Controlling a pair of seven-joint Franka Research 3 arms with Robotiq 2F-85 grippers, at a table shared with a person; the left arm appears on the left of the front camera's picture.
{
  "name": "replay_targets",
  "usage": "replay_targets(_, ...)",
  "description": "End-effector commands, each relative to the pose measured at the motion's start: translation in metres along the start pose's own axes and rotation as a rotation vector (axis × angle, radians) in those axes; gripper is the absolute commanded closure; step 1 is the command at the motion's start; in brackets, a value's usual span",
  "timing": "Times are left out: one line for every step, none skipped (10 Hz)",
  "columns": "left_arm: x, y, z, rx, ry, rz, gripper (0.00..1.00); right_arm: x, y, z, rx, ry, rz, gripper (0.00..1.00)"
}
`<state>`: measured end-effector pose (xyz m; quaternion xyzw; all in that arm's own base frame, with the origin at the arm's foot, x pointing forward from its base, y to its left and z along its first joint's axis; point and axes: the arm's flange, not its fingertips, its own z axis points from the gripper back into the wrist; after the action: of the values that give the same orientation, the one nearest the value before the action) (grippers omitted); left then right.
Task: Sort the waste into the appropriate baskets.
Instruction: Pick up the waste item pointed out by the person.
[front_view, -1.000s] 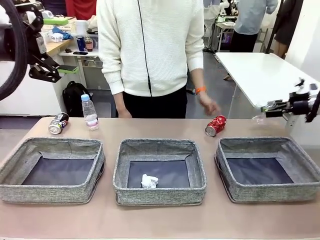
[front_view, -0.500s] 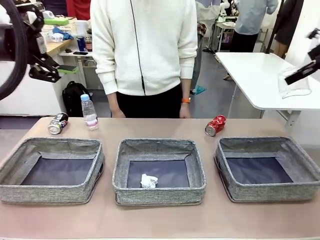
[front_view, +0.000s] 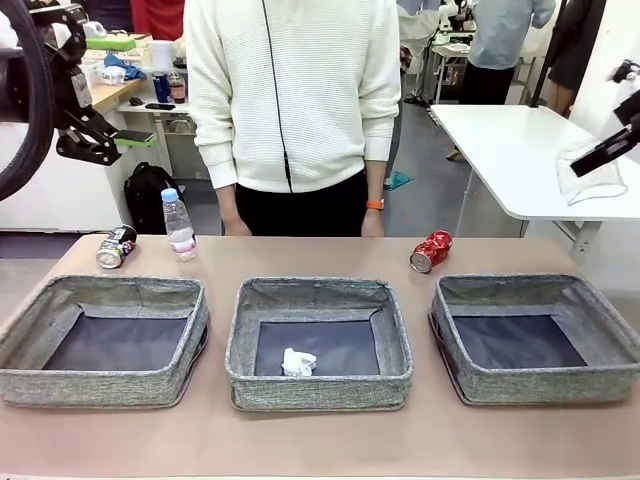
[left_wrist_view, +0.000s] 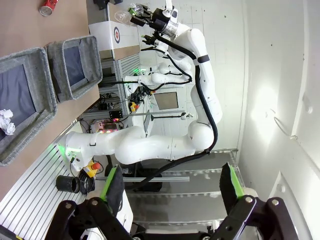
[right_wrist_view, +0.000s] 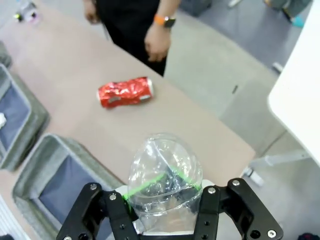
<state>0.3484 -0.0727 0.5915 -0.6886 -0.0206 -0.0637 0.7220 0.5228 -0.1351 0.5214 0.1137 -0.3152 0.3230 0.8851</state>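
Right jaws clenched on clear thin plastic cup (right_wrist_view: 165, 175), held high above the counter.
Grey woven-fabric bin (right_wrist_view: 30, 182) lies below the jaws, off to one side; releasing here could miss its rim. The thin cup wall may buckle and slip. Left jaws spread, empty.

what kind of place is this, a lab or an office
Most likely a robotics lab: a white robot arm by a slotted aluminium frame, grey woven-fabric bins lined up on a tan table, and a white work table with people behind.

Paper ball (front_view: 298, 362) in middle basket (front_view: 320, 291); bottle (front_view: 180, 226), can (front_view: 116, 247) behind left basket (front_view: 120, 290); crushed can (front_view: 431, 251) farther right.
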Motion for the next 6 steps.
replay_targets(-0.002,0.001,0.002,0.006,0.016,-0.020,0.00,0.006,-0.002,-0.004,-0.011,-0.022,0.001,1.00)
replay_targets(-0.002,0.001,0.002,0.006,0.016,-0.020,0.00,0.000,0.000,0.000,0.000,0.000,0.000,1.00)
replay_targets(-0.002,0.001,0.002,0.006,0.016,-0.020,0.00,0.019,0.011,0.006,-0.030,0.052,0.010,1.00)
replay_targets(-0.002,0.001,0.002,0.006,0.016,-0.020,0.00,0.055,0.035,0.017,-0.021,0.059,0.029,1.00)
replay_targets(-0.002,0.001,0.002,0.006,0.016,-0.020,0.00,0.100,0.069,0.026,-0.049,0.157,-0.003,1.00)
replay_targets(-0.002,0.001,0.002,0.006,0.016,-0.020,0.00,0.132,0.098,0.032,-0.059,0.252,-0.048,1.00)
